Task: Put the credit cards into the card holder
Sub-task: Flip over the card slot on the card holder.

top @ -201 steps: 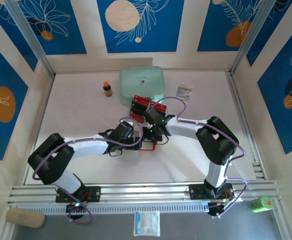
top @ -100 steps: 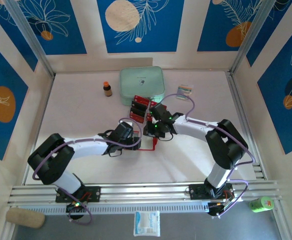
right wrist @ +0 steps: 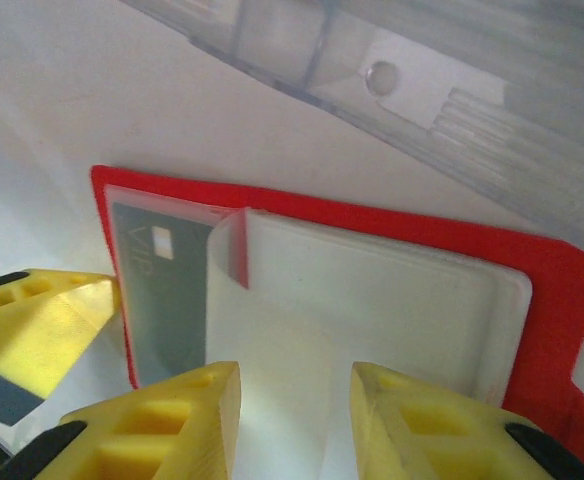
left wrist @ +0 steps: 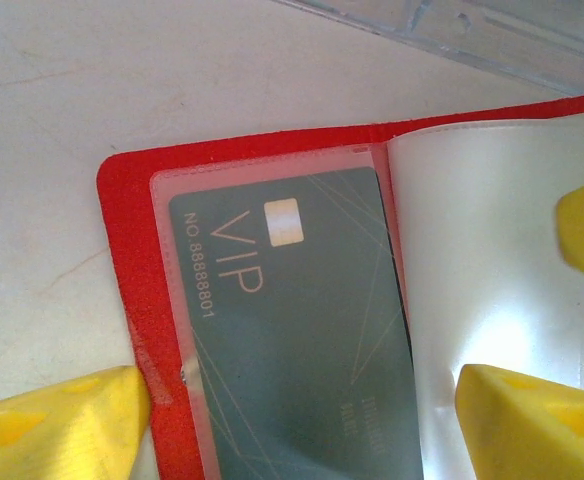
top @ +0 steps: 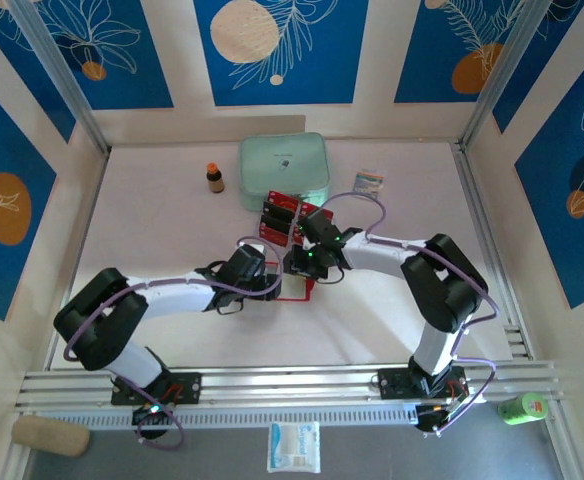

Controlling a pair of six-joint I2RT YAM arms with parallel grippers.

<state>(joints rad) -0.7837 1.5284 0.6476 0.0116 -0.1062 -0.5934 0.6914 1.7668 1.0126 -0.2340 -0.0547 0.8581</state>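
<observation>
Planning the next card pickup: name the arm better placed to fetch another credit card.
Right. The right gripper is open over the card holder, holding nothing, and nearer the loose credit cards. The left gripper straddles the holder, probably steadying it.

1. The card holder [top: 300,291], a red fold-over wallet, lies open and flat near the middle of the bench [top: 162,220], with its clear pockets facing up.
2. Its left-hand pocket holds a dark grey-green VIP card [left wrist: 292,360] with a pale chip and a printed number, lying behind the plastic.
3. A clear pocket leaf [left wrist: 482,250] lifts from the fold, slightly curled.
4. The other credit cards [top: 284,213], red with dark bands, overlap in a cluster farther back, just beside the mint-green case [top: 282,165].
</observation>
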